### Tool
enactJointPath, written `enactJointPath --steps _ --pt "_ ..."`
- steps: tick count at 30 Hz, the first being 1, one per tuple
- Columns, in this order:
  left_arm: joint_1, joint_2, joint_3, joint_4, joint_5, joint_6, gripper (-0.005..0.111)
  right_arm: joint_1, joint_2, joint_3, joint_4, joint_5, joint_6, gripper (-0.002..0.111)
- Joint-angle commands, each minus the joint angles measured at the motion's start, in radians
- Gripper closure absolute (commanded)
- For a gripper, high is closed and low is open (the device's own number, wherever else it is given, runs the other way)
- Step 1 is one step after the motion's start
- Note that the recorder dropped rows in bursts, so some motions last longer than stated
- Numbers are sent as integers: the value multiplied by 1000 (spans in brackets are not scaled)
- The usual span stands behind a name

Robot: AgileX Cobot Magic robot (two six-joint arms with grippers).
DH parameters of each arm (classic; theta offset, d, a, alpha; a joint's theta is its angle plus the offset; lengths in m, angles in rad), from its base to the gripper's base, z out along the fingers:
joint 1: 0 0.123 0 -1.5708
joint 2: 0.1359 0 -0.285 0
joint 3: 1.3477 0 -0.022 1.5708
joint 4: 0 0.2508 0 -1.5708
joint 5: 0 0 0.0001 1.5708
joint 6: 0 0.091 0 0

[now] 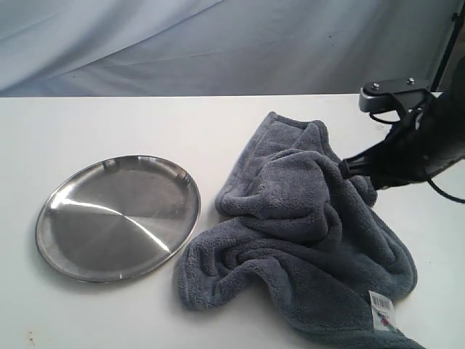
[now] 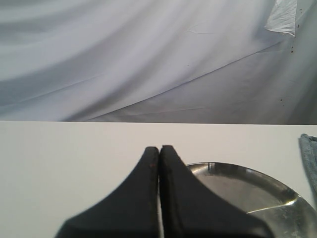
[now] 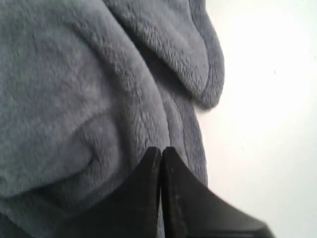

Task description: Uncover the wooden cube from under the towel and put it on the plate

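Towel (image 1: 305, 233) — barcode tag (image 1: 382, 309) unreadable — lies beside plate (image 1: 120, 217); left fingers (image 2: 138, 198) and right fingers (image 3: 143, 198) closed, empty.

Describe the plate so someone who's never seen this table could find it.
On the white table, look left of the crumpled blue-grey towel. The plate lies flat there, round and shallow. It alone is shiny metal, beside the soft towel.

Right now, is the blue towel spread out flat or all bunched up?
Bunched up. The towel lies in thick folds and humps on the table, not flat. No wooden cube shows.
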Motion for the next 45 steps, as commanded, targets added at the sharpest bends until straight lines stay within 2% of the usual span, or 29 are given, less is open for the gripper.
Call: enactJointPath --steps 1,7,13,20,29,38,45 --pt "2 -2 4 1 -1 -3 105 -7 103 -157 15 42 -5 108" --pt "2 -2 4 1 -1 0 105 33 253 -372 30 156 -5 108" --pt "2 -2 4 1 -1 0 105 130 301 -468 44 148 -5 108" --pt "2 -2 4 1 -1 -3 105 256 309 -490 88 130 -5 108" --pt "2 -2 4 1 -1 -3 105 422 307 -485 96 242 -17 108" --pt "2 -2 4 1 -1 2 105 551 175 -266 101 178 -13 108" --pt "2 -2 4 1 -1 -2 105 538 33 -2 97 55 5 108"
